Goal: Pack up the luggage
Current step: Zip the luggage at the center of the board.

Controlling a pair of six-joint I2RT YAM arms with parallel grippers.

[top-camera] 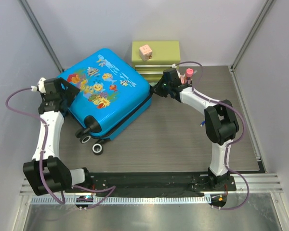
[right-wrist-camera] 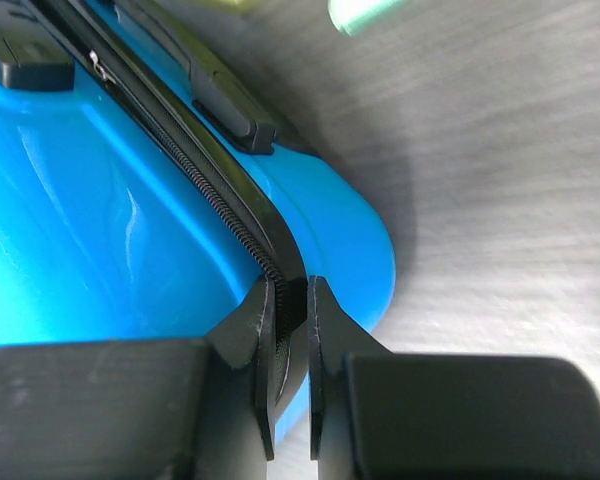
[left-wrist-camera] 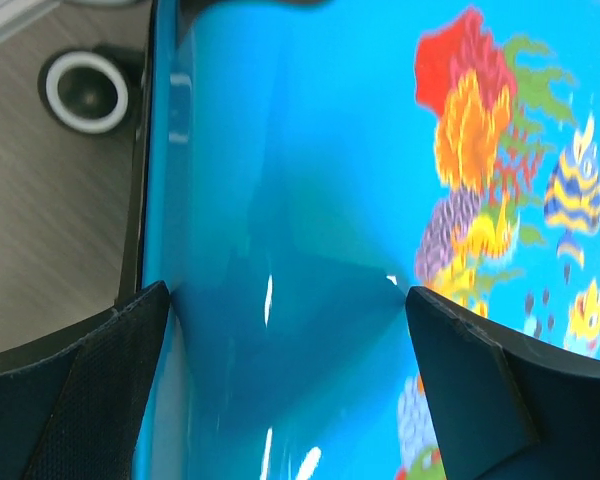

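From above, the luggage (top-camera: 108,94) is lying shut, far left on the table (top-camera: 183,139), fish-printed blue shell up. Left wrist: the left claw (left-wrist-camera: 285,295) is gaping over the glossy shell. Right wrist: the right claw (right-wrist-camera: 292,300) is clamping its black zip seam (right-wrist-camera: 200,190).

You had the luggage (top-camera: 106,91) lying flat at the table's (top-camera: 183,139) far left, wheels (top-camera: 97,148) near; the chest (top-camera: 166,50) stood just behind its right corner, a cube (top-camera: 145,51) on top.

Bright, even light glints white on the glossy blue hard-shell suitcase (left-wrist-camera: 310,200), and close wrist views look soft, perhaps motion-blurred.
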